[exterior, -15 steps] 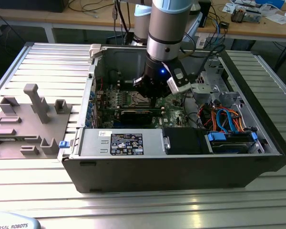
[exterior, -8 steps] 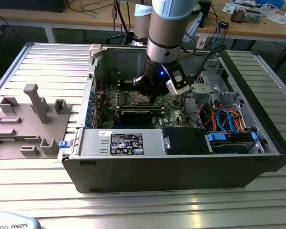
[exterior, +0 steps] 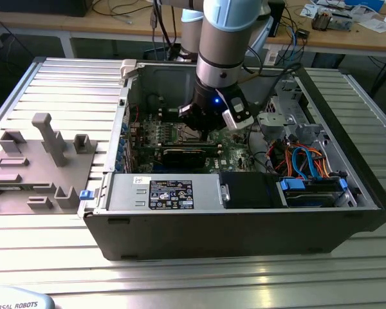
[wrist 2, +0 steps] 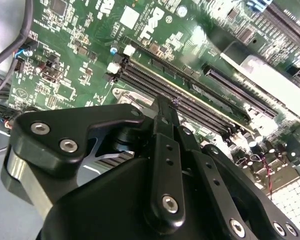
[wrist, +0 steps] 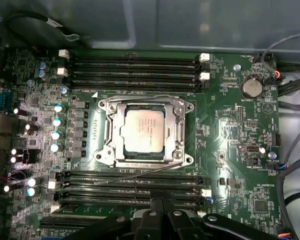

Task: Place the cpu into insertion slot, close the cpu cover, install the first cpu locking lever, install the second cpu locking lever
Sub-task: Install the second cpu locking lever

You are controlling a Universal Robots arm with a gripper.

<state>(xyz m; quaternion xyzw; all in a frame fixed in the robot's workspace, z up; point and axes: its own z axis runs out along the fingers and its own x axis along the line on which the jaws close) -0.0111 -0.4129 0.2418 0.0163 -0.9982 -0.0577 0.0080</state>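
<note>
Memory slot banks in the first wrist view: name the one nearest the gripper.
The bank of memory slots on the gripper's side of the cpu; the other bank lies beyond the socket.

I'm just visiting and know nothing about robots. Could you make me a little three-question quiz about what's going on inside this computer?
1. True or false: the cpu already lies in the socket.
2. The cover is: A) lifted upright, B) down around the chip, C) lying outside the case.
3. One lever sticks out slantwise. Over what does it lie?

Key
1. True.
2. B.
3. Over the memory slots, on the gripper side of the socket; the other lever lies along the far edge.
</note>
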